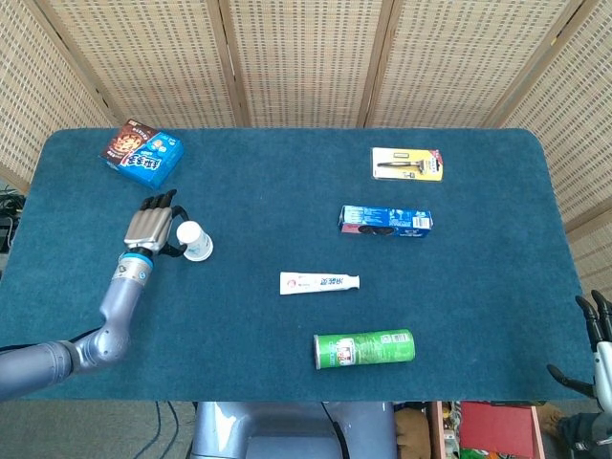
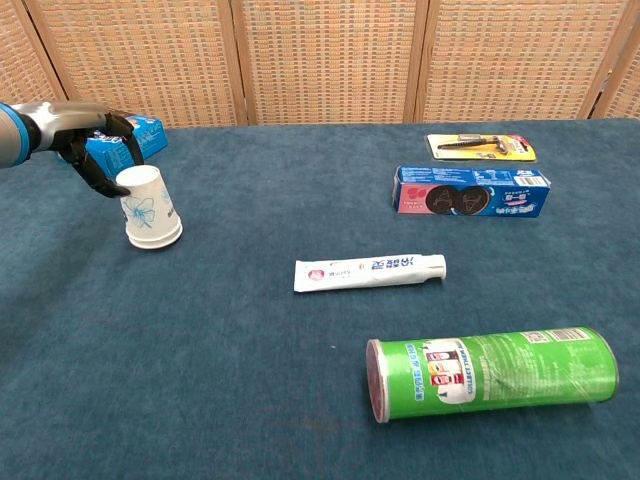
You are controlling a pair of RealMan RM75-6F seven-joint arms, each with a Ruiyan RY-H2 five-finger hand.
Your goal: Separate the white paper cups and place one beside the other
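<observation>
A: Where are the white paper cups (image 2: 149,208)?

B: They stand upside down, wide rim on the blue counter (image 2: 250,380), well to the left of the toothpaste tube (image 2: 369,271). A blue flower print shows on the side. From the chest view it reads as one stack; I cannot tell how many are nested.

A: And the left hand (image 1: 151,228)?

B: Right at the cups, on the side away from the tube. Its fingers (image 2: 128,150) curl around the narrow upturned base, touching or very nearly touching it. Whether they actually clamp the cup I cannot tell; the rim looks flat on the counter.

A: What lies behind the hand?

B: A blue snack box (image 1: 143,153), further from the tube than the cups and toward the back edge, partly hidden by the hand in the chest view.

A: The right hand (image 1: 595,330)?

B: Only in the head view, at the frame's far edge off the counter's near corner, well away from the tube on the opposite side to the cups. Its dark fingers point up and are spread apart, holding nothing.

A: Anything else near the tube?

B: A green snack can (image 2: 490,372) lies on its side nearer the robot. Beyond the tube sits a blue cookie box (image 2: 470,191), and beyond that a razor in a yellow pack (image 2: 481,147).
</observation>
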